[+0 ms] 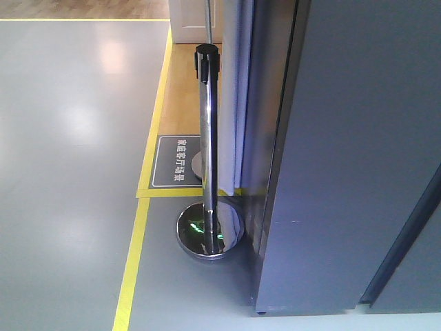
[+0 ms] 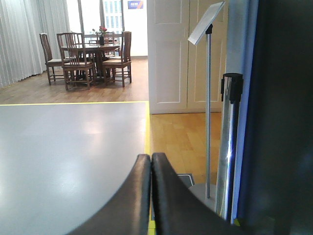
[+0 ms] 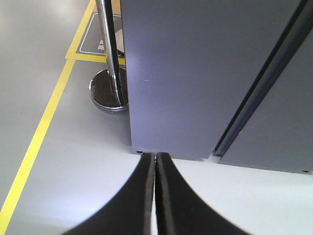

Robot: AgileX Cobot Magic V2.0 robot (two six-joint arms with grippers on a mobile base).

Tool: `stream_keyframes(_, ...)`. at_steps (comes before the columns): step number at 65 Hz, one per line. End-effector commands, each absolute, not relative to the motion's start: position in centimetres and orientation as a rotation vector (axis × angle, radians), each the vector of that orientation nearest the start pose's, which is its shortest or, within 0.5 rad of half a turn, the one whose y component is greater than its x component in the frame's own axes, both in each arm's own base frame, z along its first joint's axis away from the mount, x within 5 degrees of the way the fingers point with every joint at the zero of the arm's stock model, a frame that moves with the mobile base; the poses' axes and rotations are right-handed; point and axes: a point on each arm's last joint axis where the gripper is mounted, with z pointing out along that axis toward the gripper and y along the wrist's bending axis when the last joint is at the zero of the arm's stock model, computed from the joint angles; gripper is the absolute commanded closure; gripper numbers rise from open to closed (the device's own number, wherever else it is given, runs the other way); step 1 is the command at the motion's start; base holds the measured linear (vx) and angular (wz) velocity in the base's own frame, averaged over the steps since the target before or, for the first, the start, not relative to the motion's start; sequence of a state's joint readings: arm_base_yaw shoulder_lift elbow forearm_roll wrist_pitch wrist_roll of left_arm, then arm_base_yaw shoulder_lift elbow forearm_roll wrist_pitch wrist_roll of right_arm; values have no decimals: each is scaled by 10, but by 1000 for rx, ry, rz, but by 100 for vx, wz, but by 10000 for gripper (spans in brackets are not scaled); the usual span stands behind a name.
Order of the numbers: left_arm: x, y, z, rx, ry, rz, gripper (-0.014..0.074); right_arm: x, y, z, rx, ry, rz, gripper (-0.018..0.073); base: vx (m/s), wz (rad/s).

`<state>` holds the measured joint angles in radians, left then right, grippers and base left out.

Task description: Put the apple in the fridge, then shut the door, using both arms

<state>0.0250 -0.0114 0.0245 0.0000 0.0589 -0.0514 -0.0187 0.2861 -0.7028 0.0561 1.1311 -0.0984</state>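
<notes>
Fridge (image 1: 344,158) stands shut, door (image 3: 195,73) flush. Left gripper (image 2: 150,161) and right gripper (image 3: 155,161) are both pinched closed, holding nothing. Only the left wrist view shows chairs (image 2: 88,58); apple unseen.

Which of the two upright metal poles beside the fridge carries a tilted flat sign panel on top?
The thin grey pole, standing farther back toward the white doors. The thicker chrome stanchion beside the fridge ends in a black cap instead.

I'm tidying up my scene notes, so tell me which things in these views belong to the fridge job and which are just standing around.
Job:
fridge, doors shut, no apple in view
left gripper, shut and empty
right gripper, shut and empty

Just around:
chrome barrier post
sign stand
floor placard
dining table and chairs
yellow floor tape
</notes>
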Motion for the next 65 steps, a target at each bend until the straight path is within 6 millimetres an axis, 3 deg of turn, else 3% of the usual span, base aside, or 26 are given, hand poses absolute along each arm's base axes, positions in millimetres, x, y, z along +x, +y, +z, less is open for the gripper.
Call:
stream_keyframes(1, 56, 1, 199, -71, 1486, -38, 602, 26, 4, 338, -83, 2124, 2, 561, 0, 0)
stream_keyframes(36, 56, 1, 199, -71, 1489, -37, 602, 26, 4, 338, -83, 2123, 2, 561, 0, 0)
stream_keyframes(50, 56, 1, 199, -71, 1489, -37, 602, 31, -1, 334, -122, 2081, -95, 561, 0, 0)
stream_keyframes(57, 56, 1, 199, -71, 1489, -37, 602, 49, 1, 324, -61, 1879, -38, 561, 0, 0)
stream_keyframes(65, 56, 1, 199, -71, 1489, -37, 602, 66, 1, 286, -27, 1711, -20, 561, 0, 0)
